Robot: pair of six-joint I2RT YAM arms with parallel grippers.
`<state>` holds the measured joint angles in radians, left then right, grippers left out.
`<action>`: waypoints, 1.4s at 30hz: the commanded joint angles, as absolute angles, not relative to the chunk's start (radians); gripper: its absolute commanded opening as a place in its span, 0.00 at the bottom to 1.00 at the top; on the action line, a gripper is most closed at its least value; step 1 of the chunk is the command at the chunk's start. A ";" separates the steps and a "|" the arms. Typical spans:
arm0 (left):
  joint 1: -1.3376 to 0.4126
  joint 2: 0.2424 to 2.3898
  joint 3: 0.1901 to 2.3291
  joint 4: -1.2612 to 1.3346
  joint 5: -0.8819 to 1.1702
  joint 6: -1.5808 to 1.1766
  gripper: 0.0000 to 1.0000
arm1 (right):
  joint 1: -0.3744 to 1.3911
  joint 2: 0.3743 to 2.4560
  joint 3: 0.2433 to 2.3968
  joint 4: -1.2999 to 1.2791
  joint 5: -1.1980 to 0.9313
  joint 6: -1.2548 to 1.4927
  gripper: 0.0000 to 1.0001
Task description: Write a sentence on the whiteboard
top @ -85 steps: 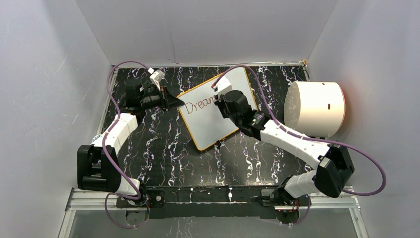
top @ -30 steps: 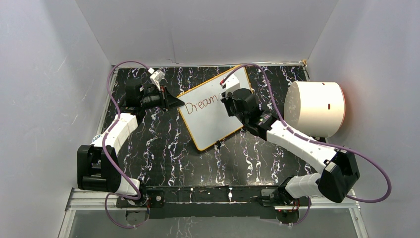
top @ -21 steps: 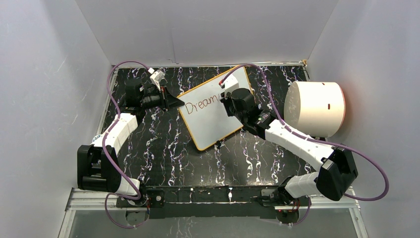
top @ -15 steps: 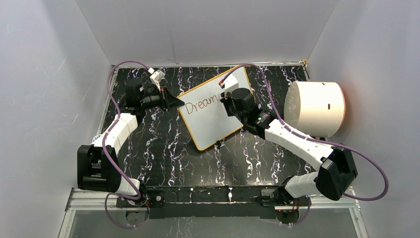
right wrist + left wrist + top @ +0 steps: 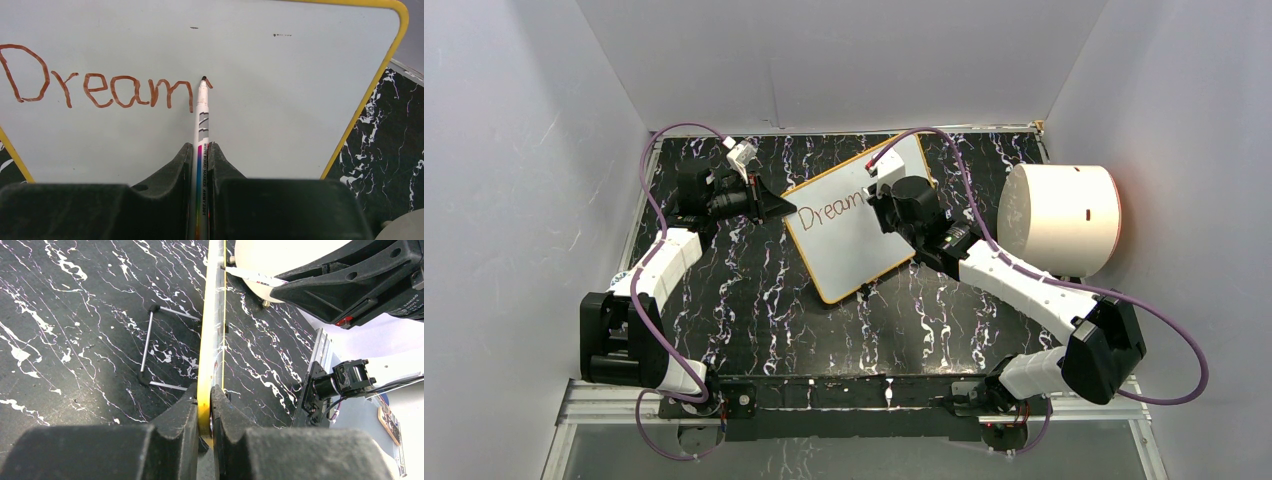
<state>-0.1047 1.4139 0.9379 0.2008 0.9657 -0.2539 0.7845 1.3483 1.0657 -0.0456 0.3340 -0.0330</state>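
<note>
**Right arm carries the marker past the "m"**

Since the earliest frame our right arm [image 5: 1024,285] has shifted toward the board's far right corner, uncovering the whole written word. Over the last half second we see no change.

We count two arms, one whiteboard [image 5: 854,240], one marker [image 5: 201,112], one white cylinder [image 5: 1061,218] and one word, "Dream" [image 5: 100,89], of five letters.

The left arm [image 5: 664,260] reaches the board's left side. The left jaws are clamped on its yellow rim [image 5: 212,340], seen edge-on from that wrist. The right jaws are closed on the marker, whose tip sits at a short stroke just past the "m".

The whiteboard is held diagonally above the far half of the counter [image 5: 754,300], with its far right corner close to the back edge. Blank white runs from the marker tip to the right rim, and more lies below the word. The cylinder stands at the counter's right side, apart from the board. The near part of the counter, between the board and the arm bases, is open black surface.
</note>
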 commanded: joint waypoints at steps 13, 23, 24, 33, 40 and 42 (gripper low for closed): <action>-0.129 1.450 0.919 0.097 0.887 -0.181 0.00 | 0.779 1.349 1.103 -0.050 0.273 -0.037 0.00; -0.130 1.454 0.920 0.095 0.887 -0.181 0.00 | 0.778 1.342 1.080 -0.088 0.288 -0.039 0.00; -0.129 1.453 0.920 0.095 0.887 -0.181 0.00 | 0.778 1.340 1.078 -0.090 0.292 -0.040 0.00; -0.130 1.456 0.920 0.095 0.888 -0.181 0.00 | 0.778 1.324 1.060 -0.105 0.348 -0.041 0.00; -0.129 1.456 0.920 0.095 0.888 -0.181 0.00 | 0.776 1.322 1.055 -0.111 0.371 -0.037 0.00; -0.129 1.456 0.920 0.095 0.888 -0.181 0.00 | 0.776 1.320 1.055 -0.117 0.368 -0.035 0.00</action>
<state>-0.1047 1.4151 0.9382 0.2008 0.9649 -0.2539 0.7799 1.3434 1.0637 -0.1139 0.3439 -0.0326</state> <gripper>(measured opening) 0.093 0.201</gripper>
